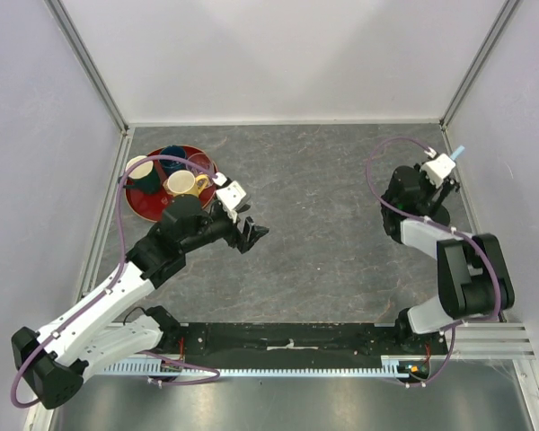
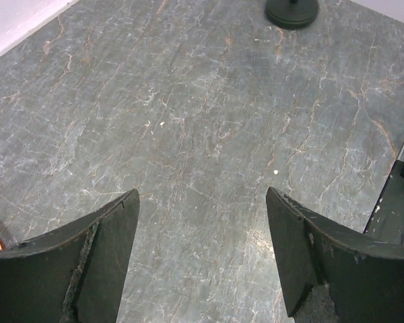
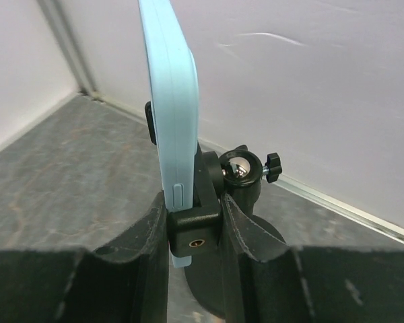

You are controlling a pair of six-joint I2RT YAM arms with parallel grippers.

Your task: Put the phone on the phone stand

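Observation:
The phone (image 3: 172,101), in a light blue case, stands upright and edge-on, its lower end seated in the clamp (image 3: 196,237) of the black phone stand (image 3: 242,173). My right gripper (image 3: 192,202) is shut on the phone and the clamp together, one finger on each side. In the top view only the phone's pale blue tip (image 1: 458,150) shows past the right gripper (image 1: 440,167), near the right wall. The stand's round base also shows in the left wrist view (image 2: 293,12). My left gripper (image 1: 251,235) is open and empty above bare table (image 2: 202,195).
A red tray (image 1: 142,205) holding several cups, one of them yellow (image 1: 185,184), sits at the back left, behind the left arm. Walls close in the table on the left, back and right. The right arm is close to the right wall (image 1: 512,135).

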